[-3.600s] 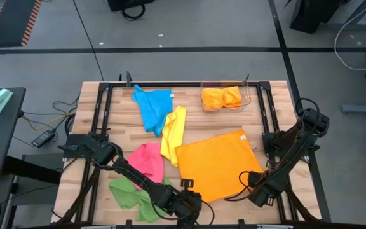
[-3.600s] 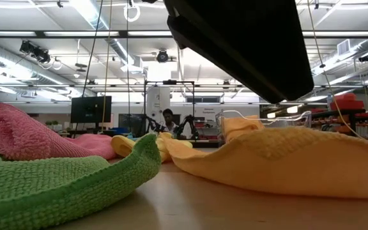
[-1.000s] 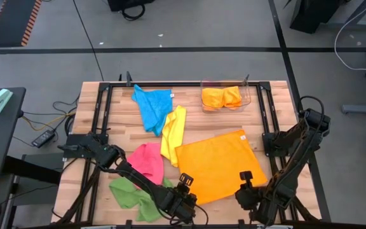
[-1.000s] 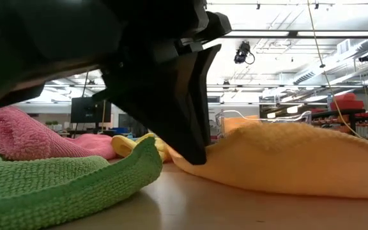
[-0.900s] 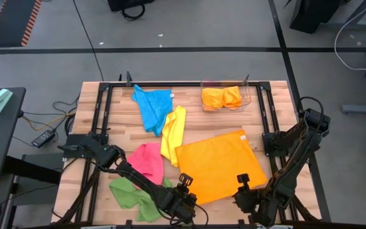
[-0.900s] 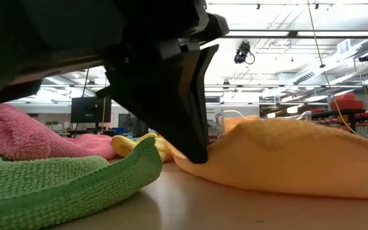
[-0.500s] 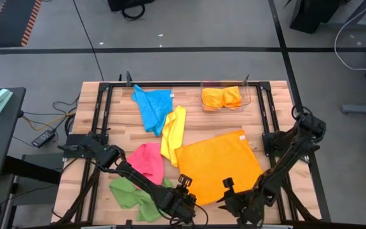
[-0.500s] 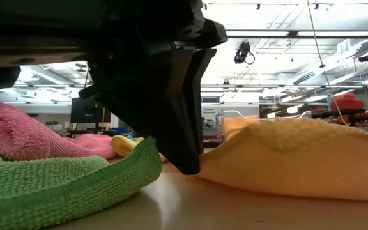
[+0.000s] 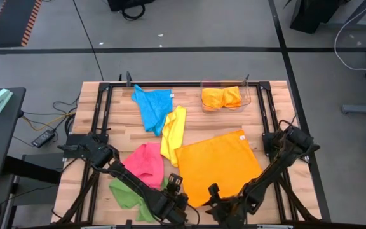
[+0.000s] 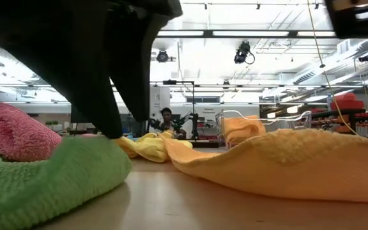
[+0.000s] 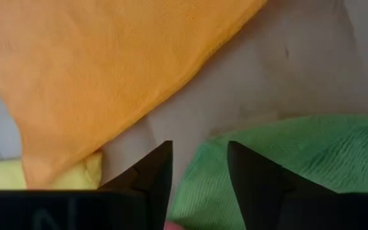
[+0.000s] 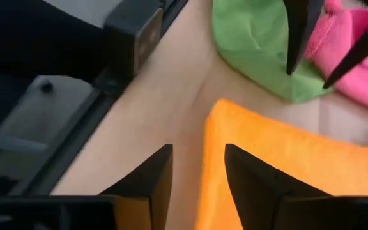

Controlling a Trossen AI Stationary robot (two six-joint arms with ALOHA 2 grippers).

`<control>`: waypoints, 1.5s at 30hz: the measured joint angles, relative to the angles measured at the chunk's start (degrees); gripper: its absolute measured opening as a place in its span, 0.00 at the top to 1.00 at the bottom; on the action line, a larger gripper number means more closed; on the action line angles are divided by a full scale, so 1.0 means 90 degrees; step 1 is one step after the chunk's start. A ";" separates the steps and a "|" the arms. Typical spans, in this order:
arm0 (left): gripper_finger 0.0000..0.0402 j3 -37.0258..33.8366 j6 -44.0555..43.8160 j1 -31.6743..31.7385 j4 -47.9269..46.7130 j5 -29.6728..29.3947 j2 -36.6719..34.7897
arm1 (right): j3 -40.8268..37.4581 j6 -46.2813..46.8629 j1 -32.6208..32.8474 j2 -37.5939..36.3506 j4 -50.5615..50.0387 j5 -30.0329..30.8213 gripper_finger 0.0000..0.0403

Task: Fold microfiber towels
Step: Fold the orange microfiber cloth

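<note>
A large orange towel (image 9: 218,165) lies spread flat on the table's near right. A crumpled green towel (image 9: 129,194) lies at the near left, with a pink one (image 9: 146,162) just beyond it. My left gripper (image 9: 168,184) is open and points steeply down. Its fingers stand over the green towel's edge (image 11: 203,160) nearest the orange towel (image 11: 107,64). My right gripper (image 9: 207,198) is open and hovers over the orange towel's near left corner (image 12: 219,112). It points toward the left gripper's fingers (image 12: 296,38), and the towel's edge runs between its fingers. My left gripper stands with its open fingers straddling the green towel's edge (image 11: 197,169), coming from above. In the low view a fingertip (image 10: 112,131) meets the towel's top outline. I cannot tell whether it touches the cloth.
A blue towel (image 9: 152,107) and a yellow one (image 9: 173,133) lie toward the far middle. A clear bin (image 9: 225,97) with folded orange cloths stands at the far right. The dark table frame (image 12: 75,128) runs along the near edge, close to my right gripper.
My right gripper has swept along the near edge toward the table's left, reaching the orange towel's near left corner. My left gripper has left the orange towel's edge and moved left, over the green towel, whose raised fold still stands up.
</note>
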 joint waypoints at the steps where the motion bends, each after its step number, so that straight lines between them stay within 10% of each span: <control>1: 0.60 0.0000 -0.0009 0.0000 -0.0072 -0.0002 0.0000 | 0.0111 -0.0139 -0.0042 0.0114 0.0007 0.0042 0.61; 18: 0.74 -0.0002 -0.0535 -0.0034 -0.0645 0.0002 -0.0024 | 0.0760 -0.0945 -0.0585 0.0953 0.0122 0.0149 0.58; 27: 0.76 -0.0002 -0.0721 -0.0019 -0.0638 0.0000 -0.0024 | 0.0731 -0.1004 -0.0674 0.0951 0.0291 -0.0339 0.84; 31: 0.74 -0.0002 -0.0876 0.0054 -0.0635 -0.0292 -0.0024 | 0.0731 -0.0973 -0.0666 0.0951 0.0188 -0.0474 0.97; 45: 0.55 -0.0002 -0.0435 0.0413 -0.0601 -0.0967 0.0025 | 0.0775 0.0063 -0.0239 -0.0096 -0.0648 -0.1002 0.98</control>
